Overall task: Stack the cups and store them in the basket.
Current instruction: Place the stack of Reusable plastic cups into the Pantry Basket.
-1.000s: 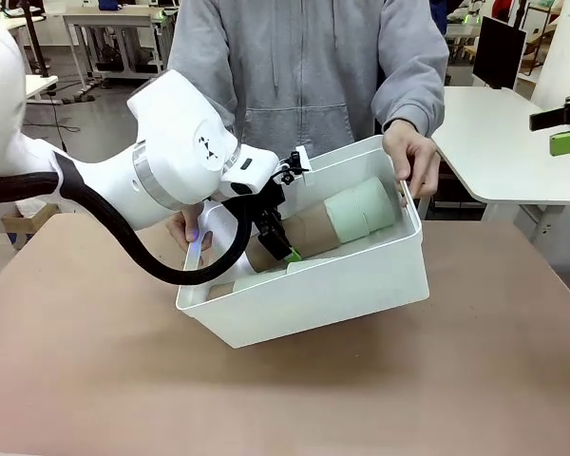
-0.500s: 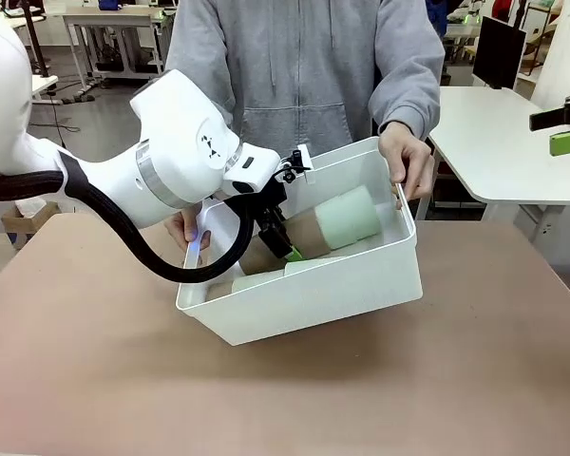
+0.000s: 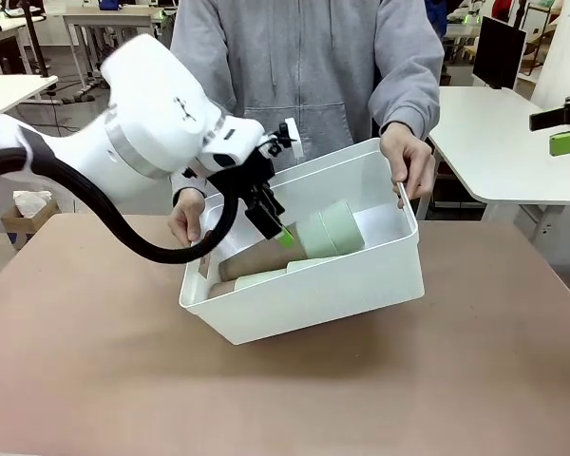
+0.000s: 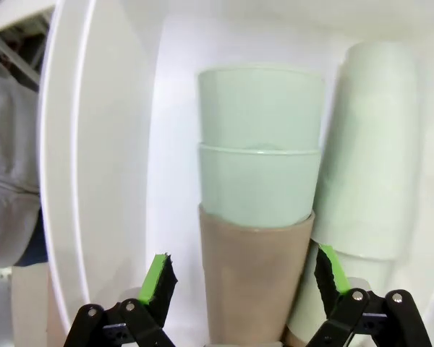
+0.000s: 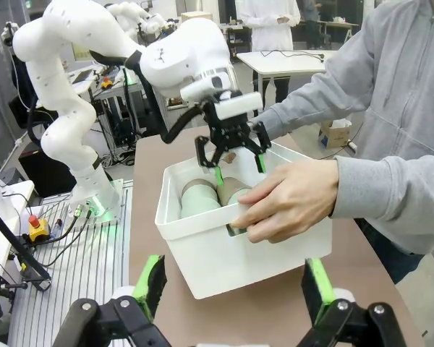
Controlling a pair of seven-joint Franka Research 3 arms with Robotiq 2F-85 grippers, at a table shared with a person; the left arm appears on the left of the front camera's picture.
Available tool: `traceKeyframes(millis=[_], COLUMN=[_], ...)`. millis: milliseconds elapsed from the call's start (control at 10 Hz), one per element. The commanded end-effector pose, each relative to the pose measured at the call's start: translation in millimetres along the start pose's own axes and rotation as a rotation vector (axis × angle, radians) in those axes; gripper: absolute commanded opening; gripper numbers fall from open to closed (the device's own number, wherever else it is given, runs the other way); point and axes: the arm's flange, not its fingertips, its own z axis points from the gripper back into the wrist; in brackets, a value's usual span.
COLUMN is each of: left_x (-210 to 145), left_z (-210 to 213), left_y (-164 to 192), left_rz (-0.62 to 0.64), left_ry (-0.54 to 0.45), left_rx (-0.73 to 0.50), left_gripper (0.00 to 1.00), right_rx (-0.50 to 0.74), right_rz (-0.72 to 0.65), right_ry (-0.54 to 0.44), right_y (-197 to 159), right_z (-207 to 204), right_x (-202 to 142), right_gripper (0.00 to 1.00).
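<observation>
The white basket (image 3: 304, 299) is tilted toward me, and the person's hands (image 3: 408, 161) hold its rim on both sides. Stacked cups lie on their sides inside it: mint green cups (image 3: 328, 233) nested in a tan cup (image 3: 256, 261). My left gripper (image 3: 277, 228) hovers open just above them, holding nothing. In the left wrist view the open left gripper (image 4: 244, 275) straddles the tan cup (image 4: 253, 282), with two mint cups (image 4: 260, 166) beyond it and another mint stack (image 4: 369, 181) alongside. My right gripper (image 5: 233, 285) stands open, well back from the basket (image 5: 202, 253).
The person stands close against the table's far edge. One hand (image 5: 289, 202) grips the basket's near rim in the right wrist view. The brown tabletop (image 3: 285, 399) lies in front of the basket. Other tables stand behind.
My left gripper opened, let go of the cup stack and rose a little inside the basket. The stack slid lower into the basket, which the person held at nearly the same tilt.
</observation>
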Motion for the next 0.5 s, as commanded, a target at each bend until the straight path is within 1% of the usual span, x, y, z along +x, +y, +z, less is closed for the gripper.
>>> traceKeyframes(millis=[0,100,200,300,400], left_x=[-18.2,-22.7,-30.0,-43.2,-60.2], left_z=[51.2,82.5,120.5,162.2,197.0], left_y=[-12.0,-15.8,-20.7,-23.8,-26.8], left_rz=[-0.035,-0.044,-0.046,-0.056,-0.045], left_ry=[-0.052,-0.102,-0.180,-0.247,-0.291], left_rx=[-0.045,-0.087,-0.120,-0.123,-0.119], left_gripper=[1.00,1.00,1.00,1.00,1.00], right_rx=[0.000,0.000,0.000,0.000,0.000], right_rz=[0.008,0.008,0.008,0.008,0.008], right_ry=[-0.023,-0.023,-0.023,-0.023,-0.023], right_y=[-0.8,-0.8,-0.8,-0.8,-0.8], right_z=[-0.9,-0.9,-0.9,-0.9,-0.9], right_x=[3.3,3.3,3.3,3.3,3.3], right_gripper=[1.00,1.00,1.00,1.00,1.00])
